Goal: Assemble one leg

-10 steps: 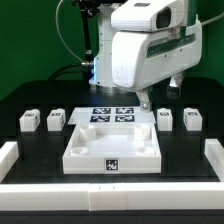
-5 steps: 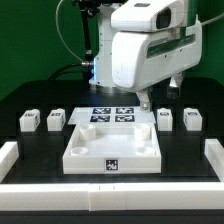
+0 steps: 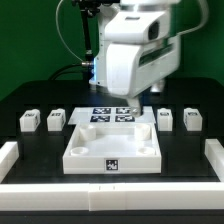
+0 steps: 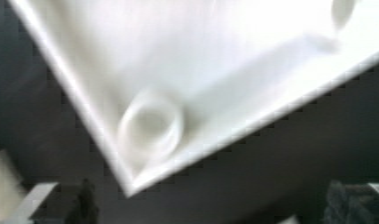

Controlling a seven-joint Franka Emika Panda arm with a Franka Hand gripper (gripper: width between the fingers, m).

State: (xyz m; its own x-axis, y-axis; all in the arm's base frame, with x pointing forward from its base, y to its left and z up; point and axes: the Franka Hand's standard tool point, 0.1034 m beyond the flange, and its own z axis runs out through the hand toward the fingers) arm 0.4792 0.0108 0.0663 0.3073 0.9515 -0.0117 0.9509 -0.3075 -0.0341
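The white square tabletop [image 3: 112,146] lies at the middle of the black table, with round sockets in its corners. Four small white legs with marker tags stand behind it: two on the exterior view's left [image 3: 30,120] [image 3: 57,118] and two on the right [image 3: 166,118] [image 3: 191,118]. My gripper [image 3: 131,106] hangs over the marker board [image 3: 100,112], just behind the tabletop's far edge, well apart from all the legs. The blurred wrist view shows a tabletop corner [image 4: 221,70] with one socket [image 4: 150,125]. My gripper [image 4: 200,205] is open there and holds nothing.
A low white wall runs along the front [image 3: 110,190] and up both sides [image 3: 8,152] [image 3: 214,152] of the table. The arm's bulky white body [image 3: 135,55] hides the back middle of the scene.
The arm has swung toward the exterior view's left. The gripper tip has moved left, from near the tabletop's far right corner to over the marker board. No part has moved.
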